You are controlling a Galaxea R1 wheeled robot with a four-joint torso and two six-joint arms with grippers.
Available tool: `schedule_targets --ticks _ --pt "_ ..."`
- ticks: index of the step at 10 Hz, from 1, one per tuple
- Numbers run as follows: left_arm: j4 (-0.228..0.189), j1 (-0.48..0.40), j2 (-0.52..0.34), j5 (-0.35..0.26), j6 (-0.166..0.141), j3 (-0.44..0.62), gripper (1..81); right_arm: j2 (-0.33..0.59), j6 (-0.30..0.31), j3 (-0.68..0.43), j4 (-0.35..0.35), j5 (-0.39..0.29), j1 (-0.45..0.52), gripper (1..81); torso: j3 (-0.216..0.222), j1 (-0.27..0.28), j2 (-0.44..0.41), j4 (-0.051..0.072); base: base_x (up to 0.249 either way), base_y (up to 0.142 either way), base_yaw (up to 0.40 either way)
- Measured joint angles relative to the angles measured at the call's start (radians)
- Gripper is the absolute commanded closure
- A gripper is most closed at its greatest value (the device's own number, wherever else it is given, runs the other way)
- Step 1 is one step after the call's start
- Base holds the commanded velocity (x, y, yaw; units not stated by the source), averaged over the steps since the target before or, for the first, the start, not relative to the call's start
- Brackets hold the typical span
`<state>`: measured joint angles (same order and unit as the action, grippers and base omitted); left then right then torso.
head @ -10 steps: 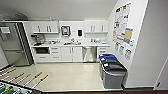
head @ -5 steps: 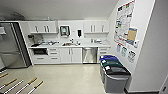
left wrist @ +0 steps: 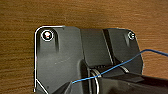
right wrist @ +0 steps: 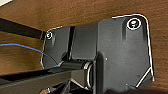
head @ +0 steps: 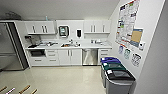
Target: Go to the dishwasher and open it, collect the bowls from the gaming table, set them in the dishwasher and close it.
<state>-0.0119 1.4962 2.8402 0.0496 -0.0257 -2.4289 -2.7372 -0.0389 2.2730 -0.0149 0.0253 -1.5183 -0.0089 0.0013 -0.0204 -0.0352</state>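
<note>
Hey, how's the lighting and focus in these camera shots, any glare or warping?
Head view: evenly lit, soft focus, wide-angle bending of the wall, sheen on the pale floor and dishwasher front. Both wrist views: warm, even light on brown wood grain, slight blur, small glints on round fittings.

Camera moved slightly forward, dishwasher [head: 89, 56] still near picture centre, bins [head: 115, 74] shifted right

Dishwasher [head: 90, 56]: I see it ahead, built in under the white counter, in the right part of the cabinet row.
Front: stainless steel, reflecting the floor.
Door: closed, flush with the cabinets.
Handle: horizontal bar near the top edge.
</note>
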Motion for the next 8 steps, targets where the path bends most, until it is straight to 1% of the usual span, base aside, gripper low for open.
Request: schedule_targets --ticks 4,8 --pt "0.0 0.004 -0.003 0.003 0.0 -0.004 1.0 0.018 0.0 -0.014 0.0 0.0 0.0 1.0 0.0 0.0 0.0 0.0 0.274 0.0 0.0" --pt "0.0 0.013 -0.007 0.003 0.0 -0.09 1.0 0.087 0.003 -0.007 -0.002 0.0 -0.013 1.0 0.0 0.0 0.0 0.0 0.274 0.0 0.0"
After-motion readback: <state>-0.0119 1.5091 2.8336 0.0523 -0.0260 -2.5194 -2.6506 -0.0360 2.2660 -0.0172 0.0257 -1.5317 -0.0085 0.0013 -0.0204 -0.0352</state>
